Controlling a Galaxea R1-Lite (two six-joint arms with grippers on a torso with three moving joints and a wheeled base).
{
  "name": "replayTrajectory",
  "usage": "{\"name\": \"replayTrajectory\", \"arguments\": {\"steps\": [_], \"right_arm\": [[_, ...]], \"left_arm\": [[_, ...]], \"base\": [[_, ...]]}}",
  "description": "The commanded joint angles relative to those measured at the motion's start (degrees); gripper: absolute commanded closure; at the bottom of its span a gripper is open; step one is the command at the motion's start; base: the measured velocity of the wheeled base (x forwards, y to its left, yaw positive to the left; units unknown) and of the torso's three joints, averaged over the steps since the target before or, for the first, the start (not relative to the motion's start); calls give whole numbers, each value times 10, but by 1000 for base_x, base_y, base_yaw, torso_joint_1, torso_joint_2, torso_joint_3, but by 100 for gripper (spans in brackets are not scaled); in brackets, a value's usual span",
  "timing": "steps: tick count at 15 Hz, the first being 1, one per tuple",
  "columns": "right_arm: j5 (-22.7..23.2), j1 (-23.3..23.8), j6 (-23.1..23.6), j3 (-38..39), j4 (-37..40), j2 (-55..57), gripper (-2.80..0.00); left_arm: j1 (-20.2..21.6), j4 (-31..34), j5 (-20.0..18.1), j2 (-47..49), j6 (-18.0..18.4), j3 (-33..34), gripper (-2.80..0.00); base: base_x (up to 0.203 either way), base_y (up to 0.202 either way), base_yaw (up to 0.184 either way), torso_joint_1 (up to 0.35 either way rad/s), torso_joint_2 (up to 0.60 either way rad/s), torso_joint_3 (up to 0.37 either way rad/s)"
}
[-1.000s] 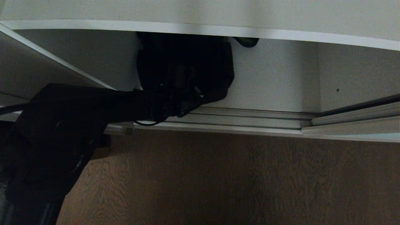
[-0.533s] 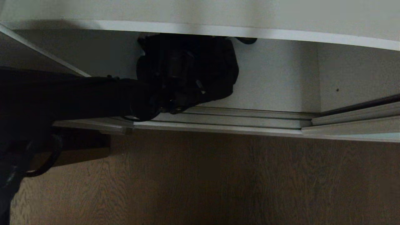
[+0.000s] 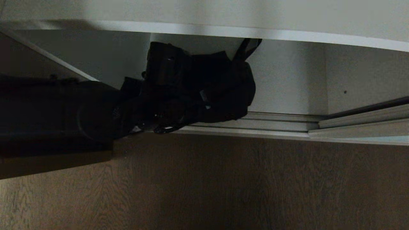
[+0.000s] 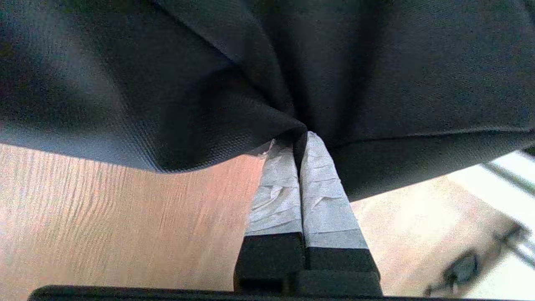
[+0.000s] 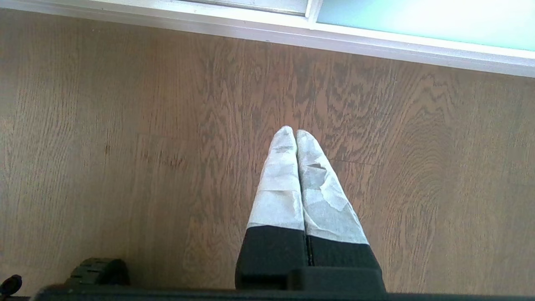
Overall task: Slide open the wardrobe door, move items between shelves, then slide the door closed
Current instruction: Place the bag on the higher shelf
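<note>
My left arm reaches in from the left in the head view, and my left gripper (image 3: 196, 103) is shut on the soft black pouch bag (image 3: 231, 92). The bag hangs in the wardrobe opening, under the white shelf (image 3: 223, 31) and over the floor track (image 3: 274, 124). Its strap (image 3: 246, 48) runs up behind the shelf's edge. In the left wrist view my gripper (image 4: 301, 137) pinches a fold of the black fabric (image 4: 175, 92) between its taped fingers. My right gripper (image 5: 291, 133) is shut on nothing above the wooden floor. The sliding wardrobe door (image 5: 422, 21) shows as pale glass.
The wooden floor (image 3: 230, 185) fills the foreground. The door's lower frame (image 3: 361, 126) stands in the track at the right. The wardrobe's white back wall (image 3: 287, 76) and side wall (image 3: 364, 73) close off the compartment.
My left arm has drawn back and lifted. The black bag has come outward and to the right, toward the track. Its strap now stretches up to the shelf's edge.
</note>
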State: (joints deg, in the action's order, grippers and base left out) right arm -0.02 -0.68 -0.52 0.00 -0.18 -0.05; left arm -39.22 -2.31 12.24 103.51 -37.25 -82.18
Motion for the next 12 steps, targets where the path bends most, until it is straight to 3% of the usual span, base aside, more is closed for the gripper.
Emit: {"name": "replayTrajectory", "arguments": {"steps": [1, 9, 12], "right_arm": [[0, 0, 0, 0, 0, 0, 0], [0, 0, 0, 0, 0, 0, 0], [0, 0, 0, 0, 0, 0, 0]], "left_arm": [[-17, 10, 3, -61, -1, 37, 0], [-52, 97, 12, -191, 22, 99, 0], [-60, 128, 21, -254, 63, 135, 0]], "base": [[0, 0, 0, 0, 0, 0], [0, 0, 0, 0, 0, 0], [0, 0, 0, 0, 0, 0]]}}
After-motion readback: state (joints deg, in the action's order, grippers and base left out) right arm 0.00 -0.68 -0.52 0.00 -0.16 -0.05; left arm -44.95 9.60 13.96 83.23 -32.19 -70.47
